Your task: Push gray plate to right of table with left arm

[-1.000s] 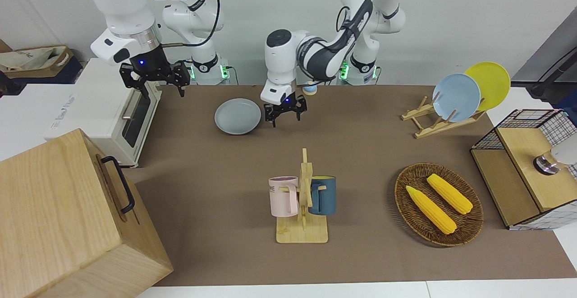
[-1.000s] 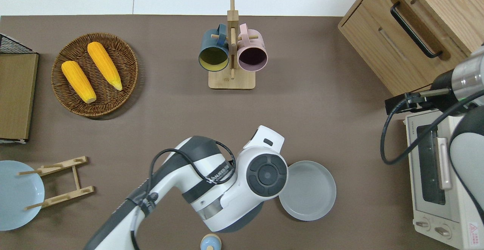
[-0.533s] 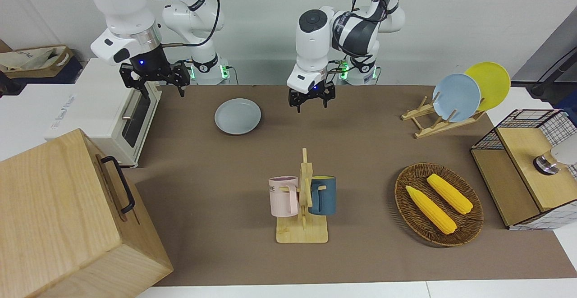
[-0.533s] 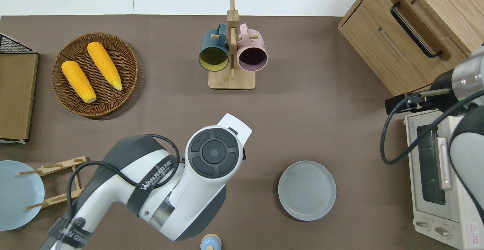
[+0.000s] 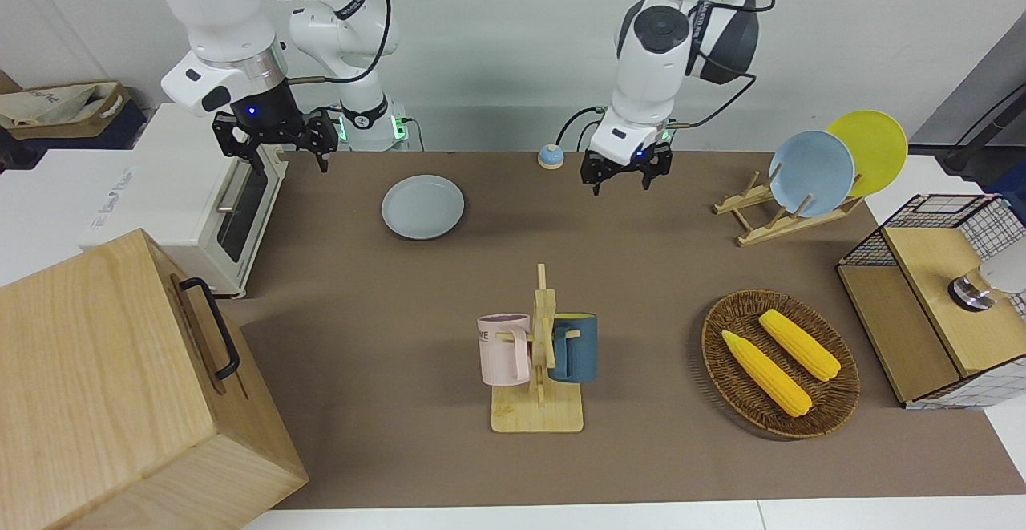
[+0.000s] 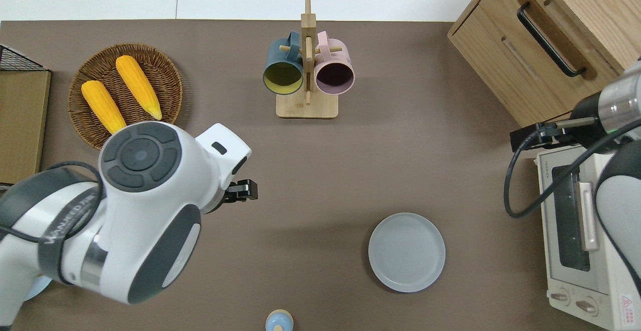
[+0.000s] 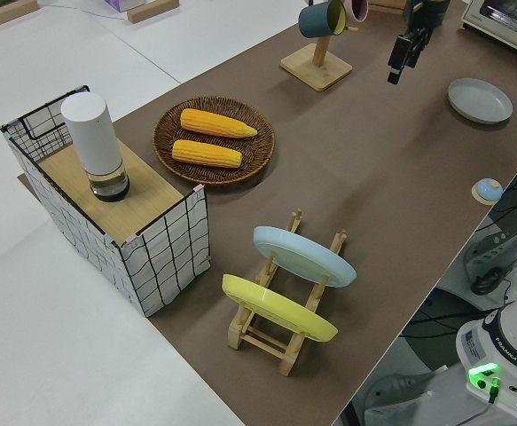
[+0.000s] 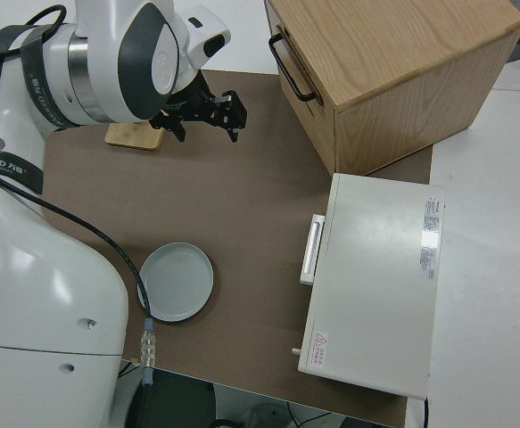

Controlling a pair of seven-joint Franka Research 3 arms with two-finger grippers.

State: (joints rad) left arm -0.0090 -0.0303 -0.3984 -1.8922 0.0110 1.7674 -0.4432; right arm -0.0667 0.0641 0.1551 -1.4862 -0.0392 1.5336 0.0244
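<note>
The left pincer (image 5: 626,178) hangs in the air over bare worktop (image 6: 310,171), its fingers spread apart and holding nothing. The gray plate (image 5: 422,207) lies flat on the worktop well apart from the left pincer, toward the right arm's end and close to the robots' edge. Farther from the robots than the left pincer stands a mug rack (image 6: 306,65) with a blue and a pink mug. The right arm is parked, its pincer (image 5: 276,141) open.
</note>
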